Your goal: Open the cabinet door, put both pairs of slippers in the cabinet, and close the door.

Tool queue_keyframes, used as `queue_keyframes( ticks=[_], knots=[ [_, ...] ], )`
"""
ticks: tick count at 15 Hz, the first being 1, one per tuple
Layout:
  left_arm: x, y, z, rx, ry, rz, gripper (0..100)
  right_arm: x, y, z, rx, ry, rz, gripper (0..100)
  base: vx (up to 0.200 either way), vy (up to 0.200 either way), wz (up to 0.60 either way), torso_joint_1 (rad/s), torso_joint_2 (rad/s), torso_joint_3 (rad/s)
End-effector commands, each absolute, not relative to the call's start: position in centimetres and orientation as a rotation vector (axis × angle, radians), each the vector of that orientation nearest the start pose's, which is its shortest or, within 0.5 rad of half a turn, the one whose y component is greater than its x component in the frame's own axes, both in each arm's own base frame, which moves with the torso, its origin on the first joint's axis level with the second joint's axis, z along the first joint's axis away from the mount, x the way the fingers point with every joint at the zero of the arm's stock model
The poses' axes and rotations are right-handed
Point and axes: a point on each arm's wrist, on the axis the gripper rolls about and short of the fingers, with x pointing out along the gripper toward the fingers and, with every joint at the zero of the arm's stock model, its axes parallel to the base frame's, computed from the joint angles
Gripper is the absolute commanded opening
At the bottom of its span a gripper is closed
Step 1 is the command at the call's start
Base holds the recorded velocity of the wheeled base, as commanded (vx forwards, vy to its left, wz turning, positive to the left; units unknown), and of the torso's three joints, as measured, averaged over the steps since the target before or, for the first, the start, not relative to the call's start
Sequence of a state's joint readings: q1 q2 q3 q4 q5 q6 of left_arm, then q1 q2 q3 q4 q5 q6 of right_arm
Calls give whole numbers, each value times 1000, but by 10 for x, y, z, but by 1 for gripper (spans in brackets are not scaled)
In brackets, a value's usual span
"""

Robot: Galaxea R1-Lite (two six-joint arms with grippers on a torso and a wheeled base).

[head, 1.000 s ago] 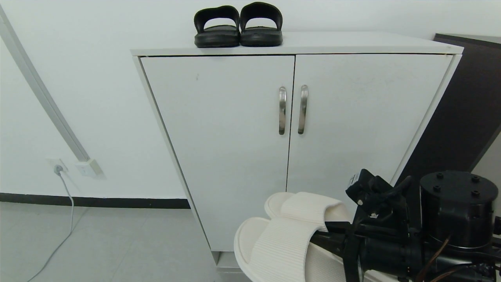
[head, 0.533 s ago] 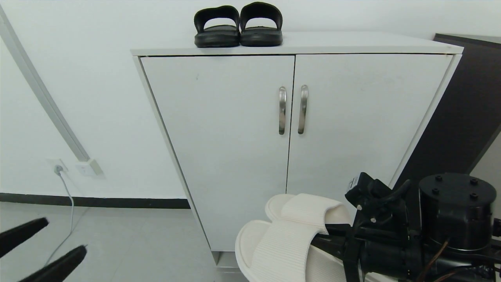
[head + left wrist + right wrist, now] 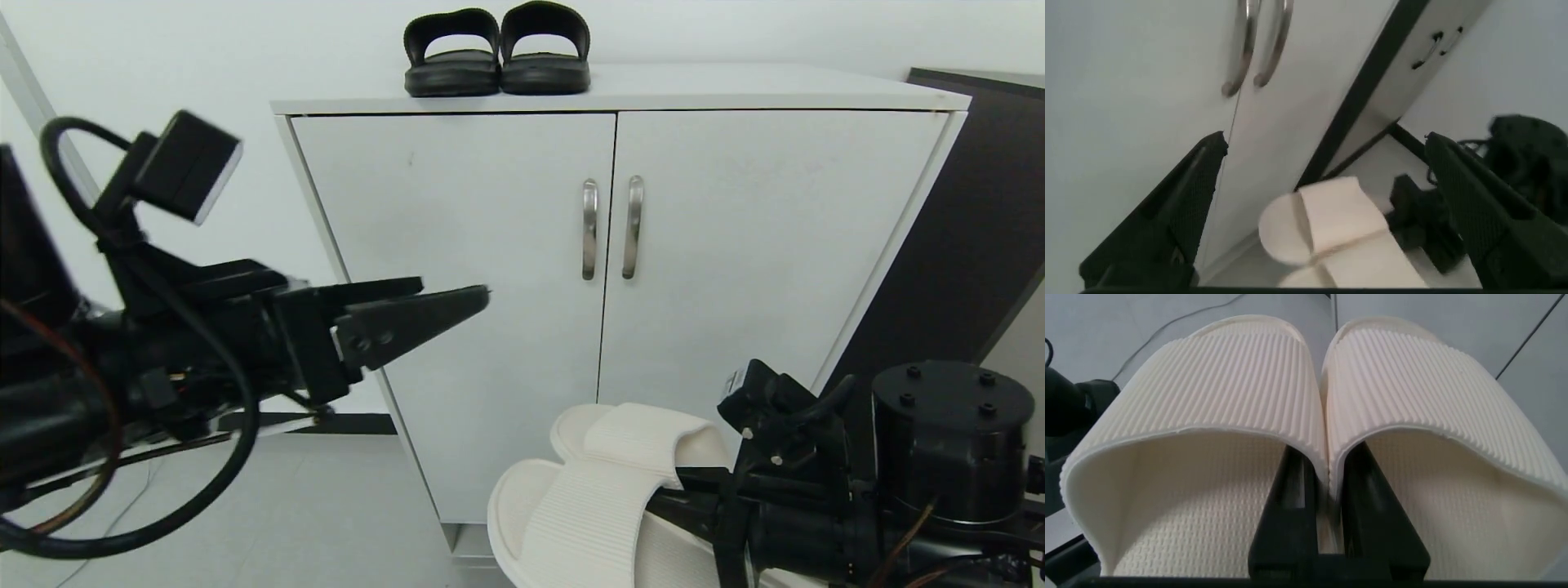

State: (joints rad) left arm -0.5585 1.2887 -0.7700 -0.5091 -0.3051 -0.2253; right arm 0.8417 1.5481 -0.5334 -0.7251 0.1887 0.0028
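A pair of black slippers (image 3: 496,53) stands on top of the white cabinet (image 3: 457,212). Both doors are closed, with two metal handles (image 3: 589,229) side by side at the centre seam. My left gripper (image 3: 453,287) is open in front of the left door, pointing toward the handles (image 3: 1241,49), fingers wide apart (image 3: 1324,143). My right gripper (image 3: 1327,457) is shut on the white slippers (image 3: 604,482), pinching the inner sides of both straps (image 3: 1323,400), low in front of the right door.
A dark panel (image 3: 963,245) stands right of the cabinet. White wall with a slanted cable duct (image 3: 16,65) lies to the left. Grey floor (image 3: 326,506) is open in front of the cabinet's left side.
My left arm has risen from the lower left corner up in front of the left door, fingers open. The right arm with the white slippers has barely moved.
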Motion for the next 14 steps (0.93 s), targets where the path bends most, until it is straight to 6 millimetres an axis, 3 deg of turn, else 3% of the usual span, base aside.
queue_keyframes(
  ticks=[1, 3, 6, 10, 14],
  knots=[
    [217, -172, 253, -224, 158, -933, 100, 162, 187, 162, -95, 289, 1023, 0, 0, 0, 0, 0, 0, 0],
    [230, -199, 255, -305, 127, -981, 100, 161, 187, 162, -96, 288, 1025, 0, 0, 0, 0, 0, 0, 0],
    [245, -217, 258, -339, 114, -1001, 100, 161, 187, 162, -96, 288, 1025, 0, 0, 0, 0, 0, 0, 0],
    [249, -226, 270, -333, 153, -1022, 100, 159, 188, 163, -96, 283, 1032, 0, 0, 0, 0, 0, 0, 0],
    [271, -230, 287, -318, 233, -1100, 100, 159, 188, 162, -97, 286, 1032, 0, 0, 0, 0, 0, 0, 0]
  ],
)
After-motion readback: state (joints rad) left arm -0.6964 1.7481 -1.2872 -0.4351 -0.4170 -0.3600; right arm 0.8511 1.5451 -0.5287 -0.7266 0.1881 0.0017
